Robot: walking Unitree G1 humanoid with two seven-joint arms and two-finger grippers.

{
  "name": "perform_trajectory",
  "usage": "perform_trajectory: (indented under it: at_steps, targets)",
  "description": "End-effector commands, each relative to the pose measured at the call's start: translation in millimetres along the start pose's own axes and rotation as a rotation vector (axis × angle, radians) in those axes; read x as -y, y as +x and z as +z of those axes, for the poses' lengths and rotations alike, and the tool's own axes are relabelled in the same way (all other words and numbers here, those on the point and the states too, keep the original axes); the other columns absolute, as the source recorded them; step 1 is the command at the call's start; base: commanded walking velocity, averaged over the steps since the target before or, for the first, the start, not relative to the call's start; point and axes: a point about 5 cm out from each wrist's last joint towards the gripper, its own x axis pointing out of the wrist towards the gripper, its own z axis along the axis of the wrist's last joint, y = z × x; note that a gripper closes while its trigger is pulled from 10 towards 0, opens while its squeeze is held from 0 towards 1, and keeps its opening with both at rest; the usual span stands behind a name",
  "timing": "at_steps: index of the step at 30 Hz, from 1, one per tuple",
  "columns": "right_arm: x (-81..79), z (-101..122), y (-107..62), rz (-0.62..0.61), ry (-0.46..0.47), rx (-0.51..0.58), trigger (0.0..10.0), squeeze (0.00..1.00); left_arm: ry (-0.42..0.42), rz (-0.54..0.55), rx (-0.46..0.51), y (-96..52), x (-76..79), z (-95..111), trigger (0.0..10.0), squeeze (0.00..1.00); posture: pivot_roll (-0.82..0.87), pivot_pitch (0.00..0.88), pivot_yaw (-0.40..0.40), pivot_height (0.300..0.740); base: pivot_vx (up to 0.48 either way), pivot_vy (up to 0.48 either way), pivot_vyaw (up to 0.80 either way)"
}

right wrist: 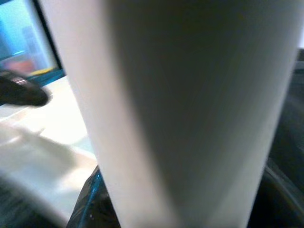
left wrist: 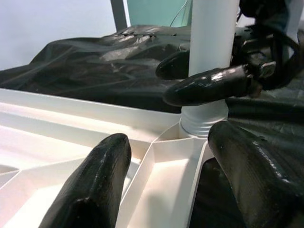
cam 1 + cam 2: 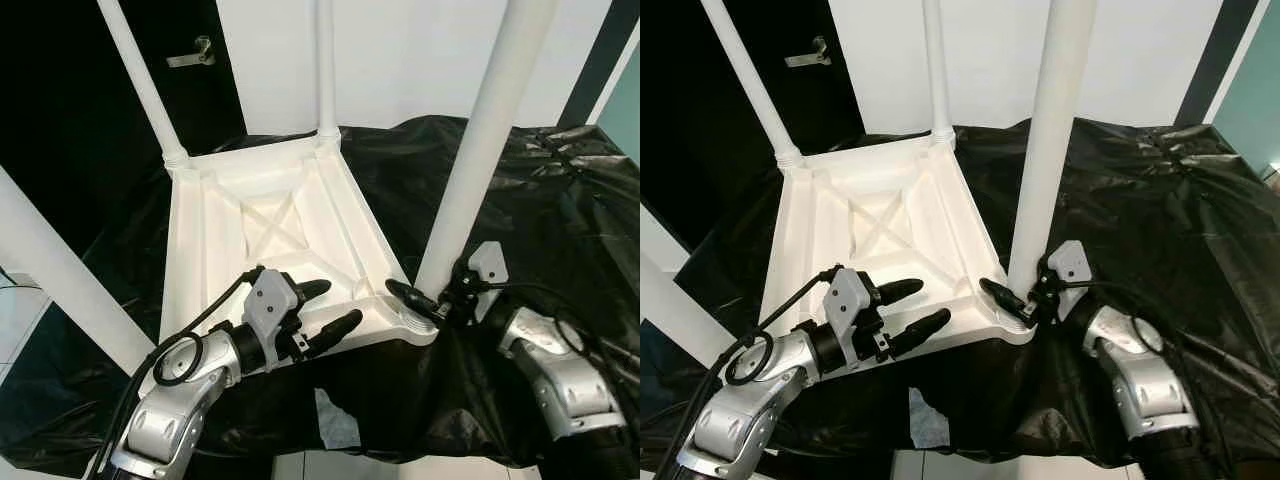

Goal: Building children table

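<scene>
A worktop draped in black plastic sheeting [image 3: 560, 200] carries the white table top [image 3: 270, 240], turned upside down so its ribbed underside faces up and its legs stand upward from the corners. The two far legs are seated at the far corners, another leg [image 3: 50, 280] crosses the near left of the head views, and the near-right leg [image 3: 480, 140] rises steeply, leaning slightly, its long axis close to vertical, its foot in the collared socket [image 2: 204, 121] at the table top's near right corner. That socket is what the next move turns on: the leg stands directly in front of the right hand [image 3: 425, 300], far nearer to it than to the left, so seating or twisting the leg home would, by my reading, fall to the right arm. The right hand's fingers [image 2: 209, 85] sit on either side of the leg just above the collar, closed round it and apparently in contact; the right wrist view has the leg blurred and pressed close to the lens. The left hand [image 3: 325, 305] hovers over the near edge of the table top, pointing toward the socket, its fingers [image 3: 335, 328] spread apart and holding nothing; whether they rest on the rim I cannot tell.
</scene>
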Motion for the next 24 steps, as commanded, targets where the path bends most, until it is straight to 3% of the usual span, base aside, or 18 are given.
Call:
perform_trajectory:
  at_steps: [1, 11, 13, 19, 20, 22, 23, 24]
  targets:
    - [-9.3, -6, 2.2, -0.084, 0.008, -0.04, 10.0, 0.0, 0.011, 0.011, -0.009, 2.1, -1.4, -2, 10.0, 0.0, -0.05, 0.0, 0.028, 0.74, 0.0, 0.0, 0.0]
    - [-26.5, -7, 10.8, -0.28, 0.064, -0.044, 10.0, 0.0, 0.011, 0.019, -0.009, 2.4, -0.8, -2, 10.0, 0.0, -0.05, 0.0, 0.031, 0.74, 0.0, 0.0, 0.0]
    - [-32.7, -1, 18.0, -0.385, 0.115, -0.017, 10.0, 0.0, 0.017, 0.023, -0.008, 2.5, -2.5, -2, 10.0, 0.0, -0.05, 0.0, 0.032, 0.74, 0.0, 0.0, 0.0]
    - [-40.9, 7, 26.5, -0.495, 0.125, 0.003, 10.0, 0.0, 0.024, 0.033, -0.009, 2.2, -4.6, -1, 10.0, 0.0, -0.04, 0.0, 0.027, 0.74, 0.0, 0.0, 0.0]
    - [-40.8, 9, 26.9, -0.511, 0.115, 0.007, 10.0, 0.84, 0.022, 0.036, -0.009, 2.1, -4.8, -2, 10.0, 0.0, -0.04, 0.0, 0.029, 0.74, 0.0, 0.0, 0.0]
    - [-40.3, 10, 26.8, -0.518, 0.107, 0.008, 10.0, 0.84, 0.021, 0.039, -0.01, 2.1, -4.8, -2, 10.0, 0.0, -0.04, 0.0, 0.029, 0.74, 0.0, 0.0, 0.0]
    - [-39.5, 10, 25.7, -0.516, 0.108, 0.012, 10.0, 1.0, 0.021, 0.037, -0.011, 2.3, -4.5, -2, 10.0, 0.0, -0.04, 0.0, 0.027, 0.74, 0.0, 0.0, 0.0]
    - [-39.6, 10, 24.9, -0.511, 0.112, 0.011, 10.0, 1.0, 0.021, 0.036, -0.012, 2.4, -4.2, -2, 10.0, 0.0, -0.04, 0.0, 0.027, 0.74, 0.0, 0.0, 0.0]
